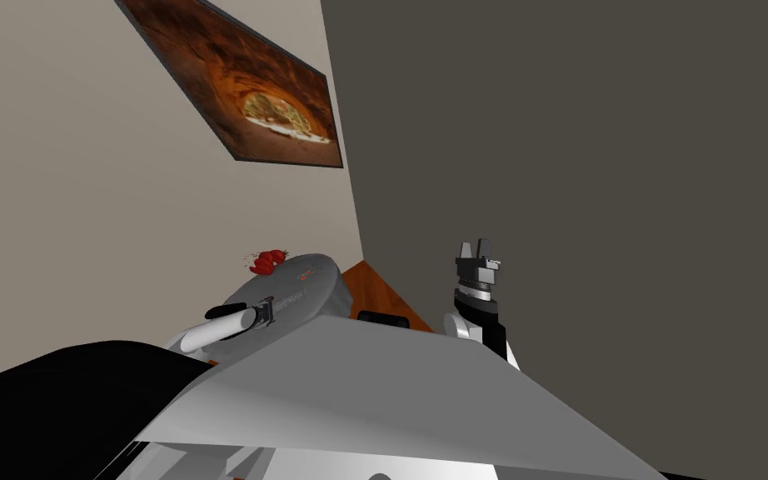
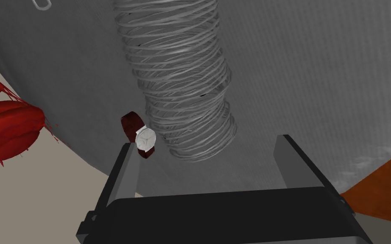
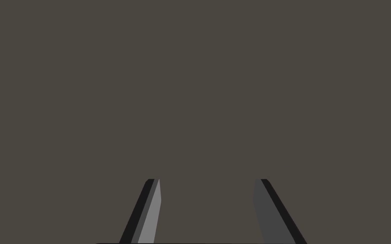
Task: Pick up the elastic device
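Observation:
A grey coiled spring [image 2: 177,76] lies along a big round grey surface [image 2: 317,84]. My left gripper [image 2: 206,142] is open. The spring's near end reaches in between the fingertips, closer to one finger, and neither finger touches it. The same round grey surface [image 1: 299,287] shows in the head view, resting on an orange-brown floor [image 1: 382,296]. My right gripper [image 1: 478,248] is held up to the right of it, in front of a dark grey wall, its fingers [image 3: 152,212] open and empty.
A small wristwatch [image 2: 145,139] with a dark red strap lies right by one left fingertip. A red ragged object [image 2: 8,127] sits at the round surface's rim, by the beige wall [image 1: 82,208]. The orange-brown floor [image 2: 381,195] shows past the other finger.

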You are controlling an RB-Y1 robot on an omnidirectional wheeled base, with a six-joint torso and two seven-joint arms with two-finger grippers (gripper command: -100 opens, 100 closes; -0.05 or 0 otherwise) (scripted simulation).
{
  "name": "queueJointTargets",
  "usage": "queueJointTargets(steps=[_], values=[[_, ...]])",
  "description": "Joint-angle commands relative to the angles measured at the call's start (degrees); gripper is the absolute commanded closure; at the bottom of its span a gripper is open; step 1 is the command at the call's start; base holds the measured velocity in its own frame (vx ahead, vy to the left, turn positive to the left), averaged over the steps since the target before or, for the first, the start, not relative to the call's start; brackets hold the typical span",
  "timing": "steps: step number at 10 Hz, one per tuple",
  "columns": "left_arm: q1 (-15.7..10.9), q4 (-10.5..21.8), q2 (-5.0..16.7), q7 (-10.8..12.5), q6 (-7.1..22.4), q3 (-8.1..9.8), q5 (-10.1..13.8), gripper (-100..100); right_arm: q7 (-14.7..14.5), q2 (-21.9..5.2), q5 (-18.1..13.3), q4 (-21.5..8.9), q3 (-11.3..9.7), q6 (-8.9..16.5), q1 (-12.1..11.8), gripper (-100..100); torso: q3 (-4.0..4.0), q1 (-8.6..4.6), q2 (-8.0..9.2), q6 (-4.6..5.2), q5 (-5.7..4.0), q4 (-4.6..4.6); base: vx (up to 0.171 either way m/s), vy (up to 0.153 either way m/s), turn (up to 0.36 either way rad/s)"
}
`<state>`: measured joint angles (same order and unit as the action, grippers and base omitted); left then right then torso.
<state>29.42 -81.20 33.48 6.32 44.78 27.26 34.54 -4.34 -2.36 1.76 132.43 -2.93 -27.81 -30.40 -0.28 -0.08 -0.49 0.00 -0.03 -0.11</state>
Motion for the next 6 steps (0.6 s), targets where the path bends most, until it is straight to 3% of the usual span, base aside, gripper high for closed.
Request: queueJointTargets(steps=[1, 2, 3, 6], values=[[0.00, 0.00, 0.00, 0.00, 0.00, 0.00, 0.00, -100, 0.00, 0.00, 0.00, 0.00, 0.00, 0.00, 0.00, 0, 0.00, 0.00, 0.00, 0.00, 0.00, 0.00, 0.068, -0.002, -0.017], [-0.08, 0.11, 0.07, 0.00, 0.20, 0.00, 0.04, 0, 0.00, 0.00, 0.00, 0.00, 0.00, 0.00, 0.01, 0, 0.11, 0.01, 0.22, -0.03, 0.00, 0.03, 0.012, 0.000, 0.002], [-1.47, 2.11, -0.49, 1.07, -0.32, 0.19, -1.40, -100, 0.00, 0.00, 0.00, 0.00, 0.00, 0.00, 0.01, 0, 0.23, 0.02, 0.42, -0.04, 0.01, 0.08, -0.052, 0.022, -0.203], [-3.79, 5.47, -1.41, 2.85, -1.15, 0.51, -3.79, -100, 0.00, 0.00, 0.00, -0.01, 0.00, 0.01, 0.03, 0, 0.51, 0.16, 0.89, -0.02, 0.04, 0.19, -0.097, 0.038, -0.170]])
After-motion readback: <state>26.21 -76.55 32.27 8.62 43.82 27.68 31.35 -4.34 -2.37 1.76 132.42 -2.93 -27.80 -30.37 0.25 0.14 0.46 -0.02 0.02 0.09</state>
